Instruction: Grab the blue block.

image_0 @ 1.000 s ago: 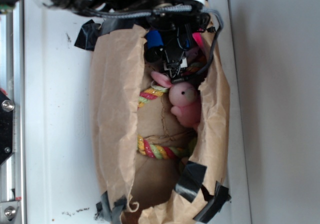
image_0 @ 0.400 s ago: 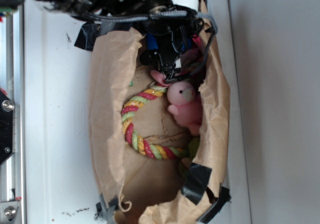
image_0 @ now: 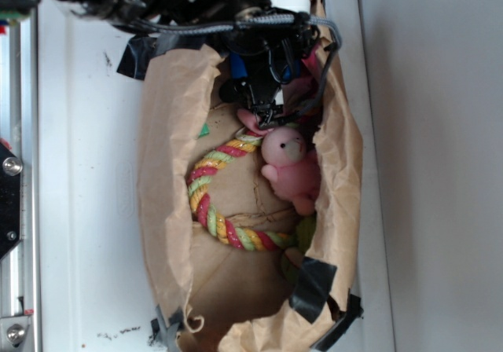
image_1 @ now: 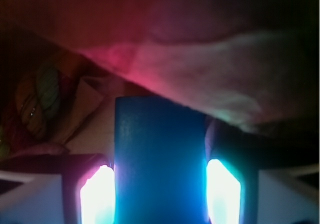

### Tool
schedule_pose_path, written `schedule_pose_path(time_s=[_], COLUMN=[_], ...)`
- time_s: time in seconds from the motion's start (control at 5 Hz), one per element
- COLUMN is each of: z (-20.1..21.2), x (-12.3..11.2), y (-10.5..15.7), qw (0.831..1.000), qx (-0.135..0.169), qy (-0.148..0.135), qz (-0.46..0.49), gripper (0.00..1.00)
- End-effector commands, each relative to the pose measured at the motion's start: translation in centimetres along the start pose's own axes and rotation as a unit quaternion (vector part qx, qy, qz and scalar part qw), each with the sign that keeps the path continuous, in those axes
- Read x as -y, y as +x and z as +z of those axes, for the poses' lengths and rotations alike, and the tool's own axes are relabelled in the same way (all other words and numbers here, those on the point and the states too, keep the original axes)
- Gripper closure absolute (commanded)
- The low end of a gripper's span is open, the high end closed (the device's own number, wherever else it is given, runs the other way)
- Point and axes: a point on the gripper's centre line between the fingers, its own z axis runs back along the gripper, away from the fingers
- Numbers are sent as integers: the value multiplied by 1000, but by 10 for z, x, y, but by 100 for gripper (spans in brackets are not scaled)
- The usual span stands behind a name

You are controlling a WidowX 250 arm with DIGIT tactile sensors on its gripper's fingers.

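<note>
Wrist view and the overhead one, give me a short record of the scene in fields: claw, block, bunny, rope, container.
claw: straddling the blue block, one finger on each side
blue block: fills the gap between the fingers; both sides appear touched
bunny: pink, lying just beyond the claw, against the bag's wall
rope ring: multicoloured, on the bag floor beside the bunny
container: brown paper bag, taped at its corners

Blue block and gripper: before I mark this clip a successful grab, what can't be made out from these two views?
- Exterior view: the blue block is nearly all hidden by the arm and cables; the gripper fingertips are lost in dark clutter.
- Wrist view: the block's lower end is cut off by the bottom edge; dim, glowing fingers flank it, contact unclear.
- Wrist view: the paper bag interior is blurred.
</note>
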Motion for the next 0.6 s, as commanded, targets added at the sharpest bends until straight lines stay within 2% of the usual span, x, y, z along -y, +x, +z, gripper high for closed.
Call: schedule_pose_path(time_s=[0.0,0.4], z=[41,97], x=[-14,-3], y=[14,7], qw=[1000,996], qx=[19,38], qy=[-21,-76], qz=[13,-3], gripper=[100,100])
